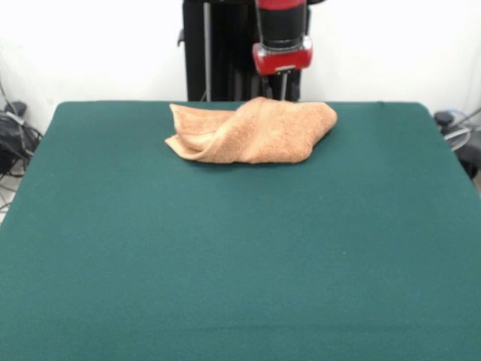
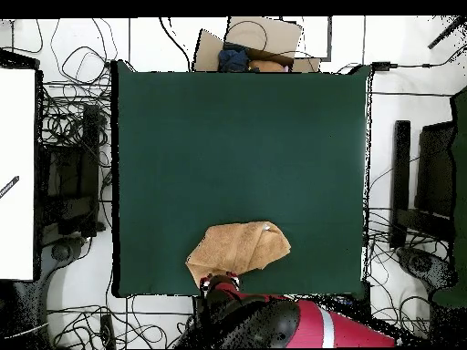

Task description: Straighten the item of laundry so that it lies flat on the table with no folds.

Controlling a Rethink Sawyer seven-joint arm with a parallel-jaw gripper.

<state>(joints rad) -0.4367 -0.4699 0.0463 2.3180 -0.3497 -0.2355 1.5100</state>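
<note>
Green felt of the table (image 1: 240,286) fills the foreground, bare up to its far side. Towel (image 1: 252,131) lies bunched and folded over itself near the far edge, close to the robot's pedestal (image 1: 218,49), slightly off centre. One flap is doubled across the middle; a white label (image 2: 266,227) shows at one edge. Gripper (image 1: 283,86) hangs directly behind the towel; fingers are open. Cables (image 2: 73,137) surround the table.
</note>
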